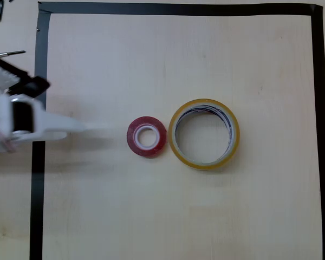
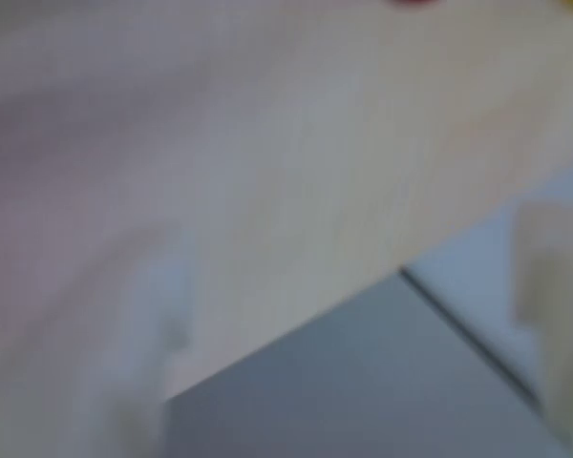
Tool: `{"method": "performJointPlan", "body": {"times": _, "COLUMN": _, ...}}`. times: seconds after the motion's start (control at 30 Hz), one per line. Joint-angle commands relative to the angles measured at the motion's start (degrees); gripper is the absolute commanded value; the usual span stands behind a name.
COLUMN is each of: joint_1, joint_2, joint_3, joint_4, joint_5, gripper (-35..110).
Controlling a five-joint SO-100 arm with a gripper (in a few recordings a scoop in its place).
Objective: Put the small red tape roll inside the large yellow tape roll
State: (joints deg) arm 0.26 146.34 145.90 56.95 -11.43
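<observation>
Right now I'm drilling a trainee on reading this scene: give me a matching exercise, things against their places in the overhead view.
Things:
1. small red tape roll
2. large yellow tape roll
3. gripper
4. black tape border

Places:
A. left edge, pointing right
B. around the work area
C. centre, flat on the table
D. just right of the red ring

Pairs: 1-C, 2-D, 3-A, 4-B

bare table (image 1: 97,65) left of small red tape roll (image 1: 146,137), large yellow tape roll (image 1: 204,134) touching its right
</observation>
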Motion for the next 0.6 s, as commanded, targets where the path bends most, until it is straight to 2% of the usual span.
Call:
{"method": "performJointPlan", "body": {"times": 0.0, "joint_1": -1.1, "joint_2": -27.1, "joint_3": -21.4, "joint_4": 1.7, "joint_5": -1.9, "gripper": 17}}
{"method": "performJointPlan", "body": {"times": 0.27, "joint_1": 0.1, "joint_2": -51.2, "joint_3": -40.5, "joint_4": 4.5, "joint_5": -2.0, "gripper": 17}}
{"method": "performJointPlan", "body": {"times": 0.57, "joint_1": 1.8, "joint_2": -58.4, "joint_3": -47.3, "joint_4": 3.0, "joint_5": -3.9, "gripper": 20}}
